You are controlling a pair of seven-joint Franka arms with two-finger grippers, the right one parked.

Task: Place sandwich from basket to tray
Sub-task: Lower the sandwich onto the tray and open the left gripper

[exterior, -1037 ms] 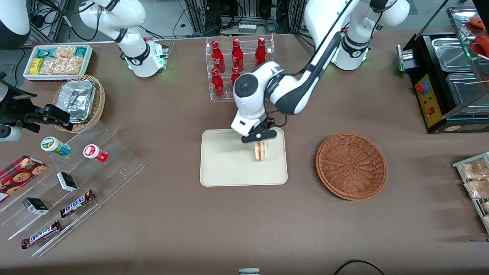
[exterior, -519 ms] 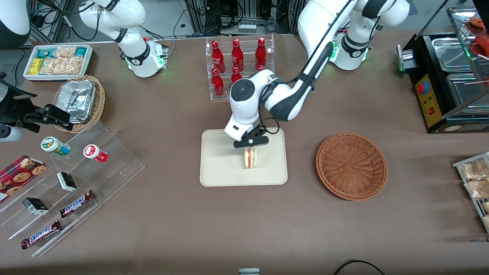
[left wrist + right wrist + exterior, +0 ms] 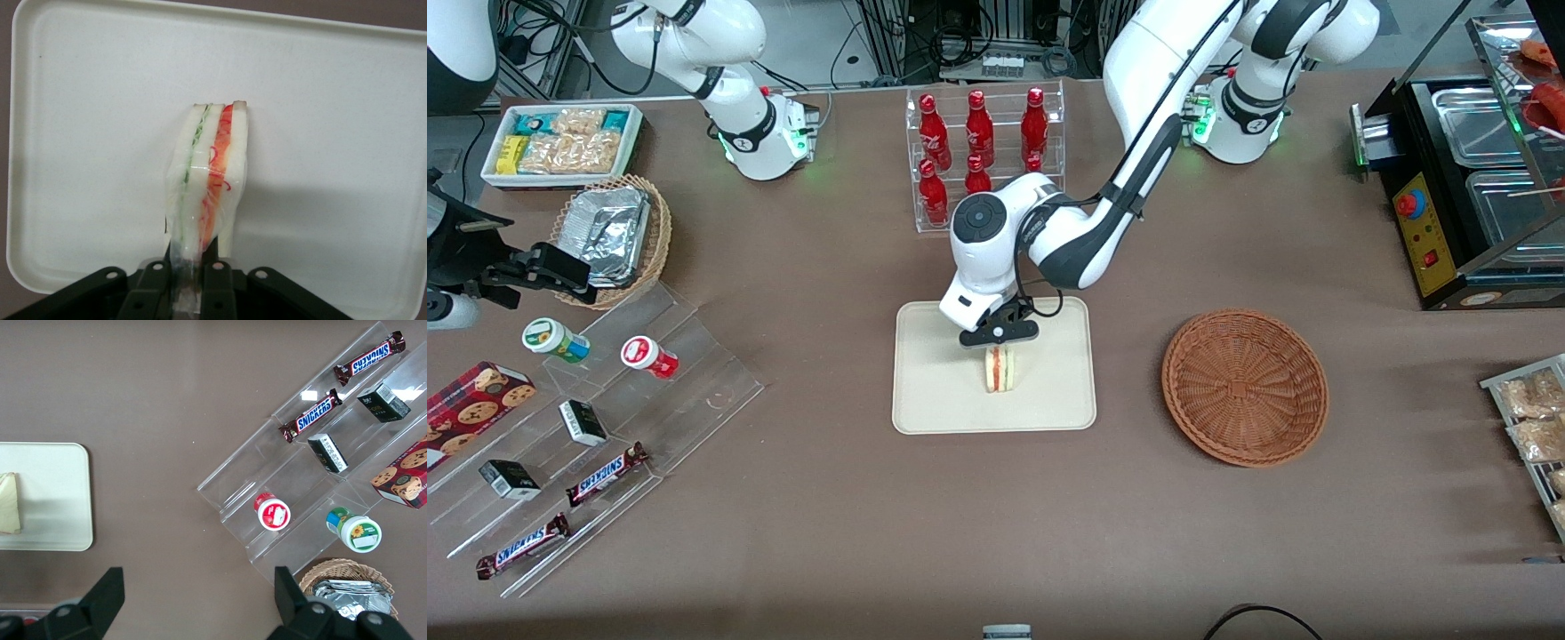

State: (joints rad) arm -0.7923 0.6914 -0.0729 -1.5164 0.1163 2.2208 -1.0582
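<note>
In the centre of the front view, the left arm's gripper hangs over the cream tray and is closed on the sandwich. The sandwich is a wedge of pale bread in clear wrap. It stands on edge, with its layered side turned to the front camera. In the wrist view, the black fingers pinch the narrow end of the sandwich from both sides. A green line of filling runs along one slice and a red-orange band along the next one. The sandwich casts a soft shadow on the tray. I cannot tell if its lower edge touches the tray or is just above it.

The reddish-brown wicker basket is right of the tray in the front view, toward the working arm's end of the table, well apart from the tray. Nothing lies in it.

Above the tray in the frame, farther from the front camera, a clear rack with red bottles stands partly hidden by the arm. At the left edge of the frame there are a paler basket with foil containers and clear steps with Snickers bars. In the right wrist view, the sandwich shows at the left edge of the frame, over the tray.
</note>
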